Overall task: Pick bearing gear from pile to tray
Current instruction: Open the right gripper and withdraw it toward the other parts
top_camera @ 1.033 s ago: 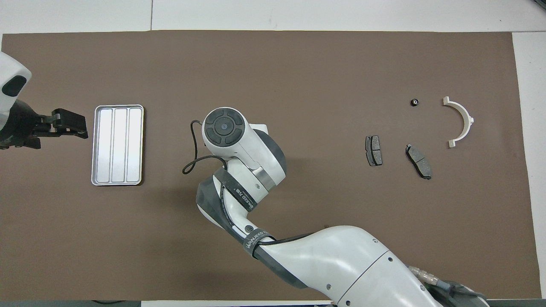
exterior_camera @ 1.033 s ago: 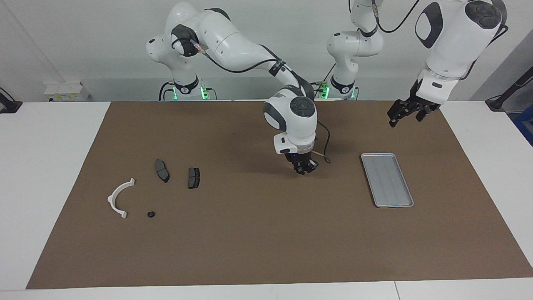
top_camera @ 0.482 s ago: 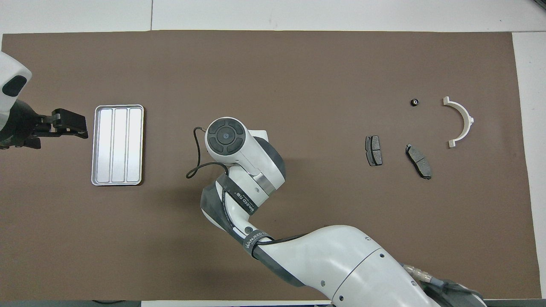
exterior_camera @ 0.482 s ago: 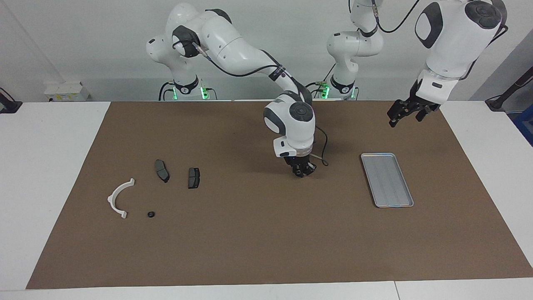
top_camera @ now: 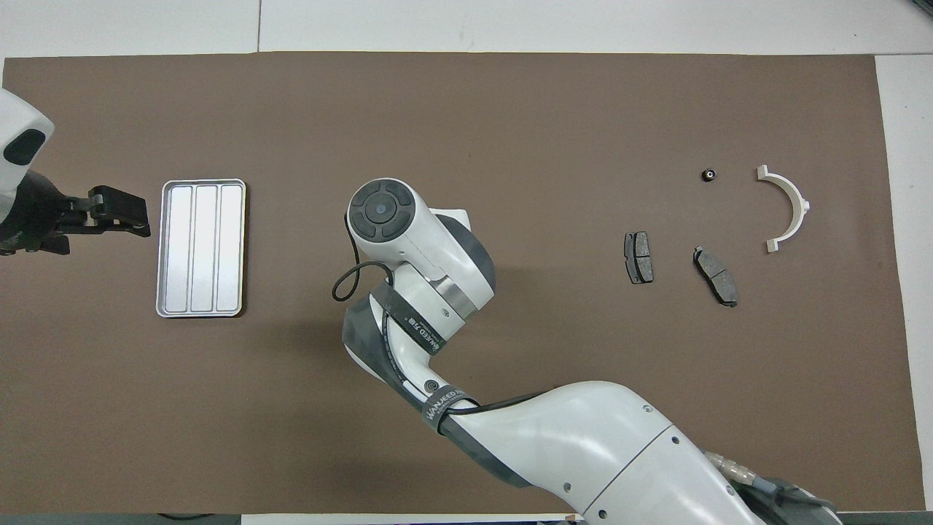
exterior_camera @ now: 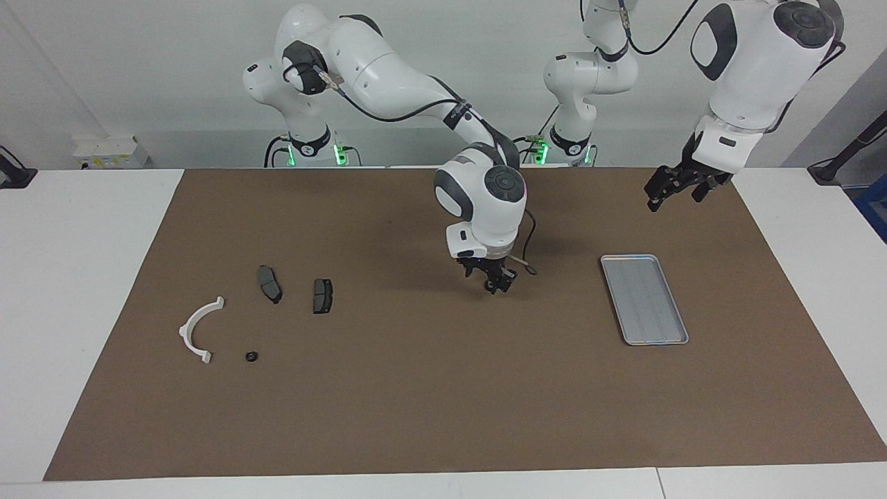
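Your brown mat point(exterior_camera: 416, 388) covers a white table point(exterior_camera: 76, 277) before a pale wall. The tray point(exterior_camera: 644, 299) lies lengthwise away from the robots. Left gripper point(exterior_camera: 675, 186) spread; right gripper point(exterior_camera: 493, 278): spread too.

"WANJEED" — right arm's strap point(top_camera: 442, 408)

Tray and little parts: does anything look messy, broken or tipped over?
Nothing stands out. The tray lies flat and empty. The white half-ring, the small black ring and the two dark pads lie apart on the mat, none visibly damaged.
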Available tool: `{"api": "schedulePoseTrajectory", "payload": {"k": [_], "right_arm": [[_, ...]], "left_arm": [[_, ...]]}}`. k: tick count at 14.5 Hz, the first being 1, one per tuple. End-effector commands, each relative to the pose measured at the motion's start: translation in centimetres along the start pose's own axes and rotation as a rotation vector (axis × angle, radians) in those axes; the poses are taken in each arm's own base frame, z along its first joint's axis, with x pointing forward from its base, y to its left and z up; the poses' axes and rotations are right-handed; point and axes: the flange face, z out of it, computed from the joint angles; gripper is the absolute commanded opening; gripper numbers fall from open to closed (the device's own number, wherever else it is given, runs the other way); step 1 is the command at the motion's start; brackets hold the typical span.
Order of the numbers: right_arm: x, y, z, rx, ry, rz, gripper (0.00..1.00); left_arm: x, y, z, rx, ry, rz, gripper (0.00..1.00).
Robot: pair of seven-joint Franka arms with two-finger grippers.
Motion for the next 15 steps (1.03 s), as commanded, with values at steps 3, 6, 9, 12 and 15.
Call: {"api": "schedulePoseTrajectory", "payload": {"k": [3,6,9,12,15], "right_arm": [[13.7,12.6,-7.1,-0.018,-0.012,-0.421,1.0],[21.9,20.1,-5.6,-0.009,-0.013,-0.617,1.0],[26.1,25.7,-2.8,0.007,0.033,-0.73,1.0],[27.1,28.3,1.4,0.012,0.059,-0.737,1.0],[28.0,30.1,5.2,0.004,0.078,-0.749,1.0]], "left_arm": [[-0.6,-0.2,-0.6,-0.01,-0.004,0.004,1.0],[-0.6,-0.1,-0.6,-0.01,-0.005,0.006,1.0],[-0.7,-0.1,-0.6,-0.01,-0.004,0.006,1.0],[-0.6,-0.1,-0.6,-0.01,-0.005,0.006,1.0],[-0.7,0.1,-0.6,-0.01,-0.005,0.009,1.0]]}}
